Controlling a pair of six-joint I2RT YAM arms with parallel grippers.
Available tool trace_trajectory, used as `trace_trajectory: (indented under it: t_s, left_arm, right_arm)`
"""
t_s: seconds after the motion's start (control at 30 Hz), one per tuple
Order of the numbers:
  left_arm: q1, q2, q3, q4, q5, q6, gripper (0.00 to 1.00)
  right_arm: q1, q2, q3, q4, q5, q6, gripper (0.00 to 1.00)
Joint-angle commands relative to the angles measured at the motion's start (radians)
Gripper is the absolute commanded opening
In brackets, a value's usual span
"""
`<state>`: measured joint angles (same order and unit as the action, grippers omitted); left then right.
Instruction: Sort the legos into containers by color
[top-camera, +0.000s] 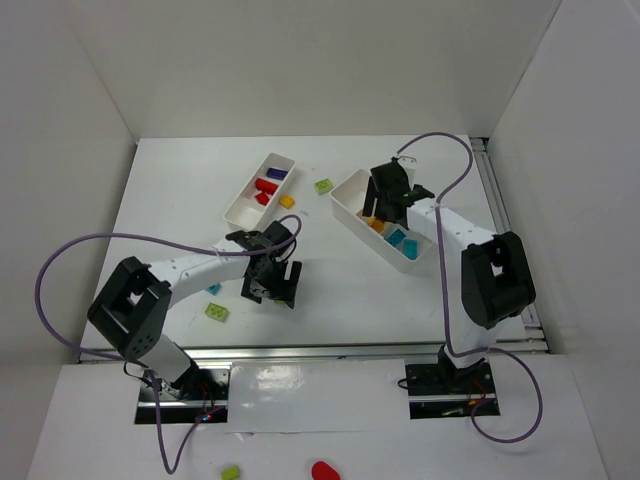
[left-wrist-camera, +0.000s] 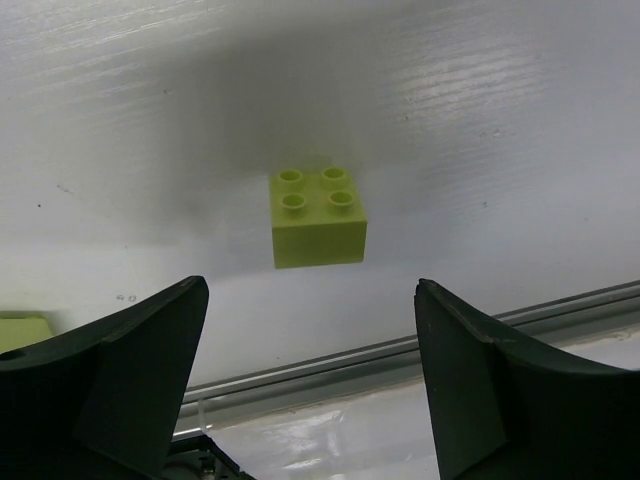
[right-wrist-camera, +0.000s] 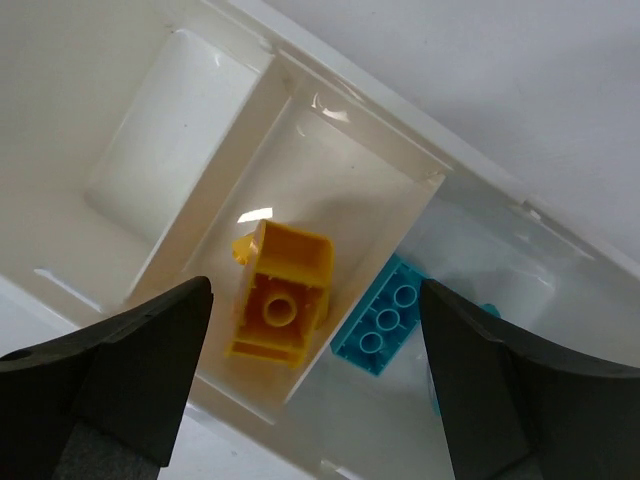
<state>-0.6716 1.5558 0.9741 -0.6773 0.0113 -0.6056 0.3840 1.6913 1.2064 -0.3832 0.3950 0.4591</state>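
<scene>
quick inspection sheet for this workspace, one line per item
surface: white table, no spills seen
job's things: left tray holds red legos and a purple lego; right tray holds a yellow lego and cyan legos; loose on table: green legos, orange lego, cyan lego
clutter: green brick and red piece on the near ledge
claws: left claw open, a green lego ahead; right claw open over the right tray
cables: one purple cable loops off each arm
surroundings: white walls on three sides

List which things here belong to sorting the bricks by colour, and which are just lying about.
Job: left tray, right tray, lime brick, orange brick, cyan brick.
Lying about: purple cables, metal rail.
</scene>
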Motion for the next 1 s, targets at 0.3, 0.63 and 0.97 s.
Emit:
trace_trajectory:
  t_s: [0.3, 0.63, 0.97]
  left_arm:
    - [-0.011, 0.124, 0.055, 0.047, -0.030, 0.012, 0.66]
    - [-0.011, 0.073, 0.190, -0.074, -0.040, 0.012, 0.25]
    - [0.162, -0.069, 0.429, -0.264, -0.129, -0.019, 0.16]
  right_arm:
    - [0.021, -0.009, 0.186, 0.023, -0.128, -0.088, 0.90]
    - [0.062, 0.257, 0.444, -0.028, -0.356, -0.177, 0.94]
    - [0.073, 0.280, 0.385, -0.060, -0.649, -0.224, 0.91]
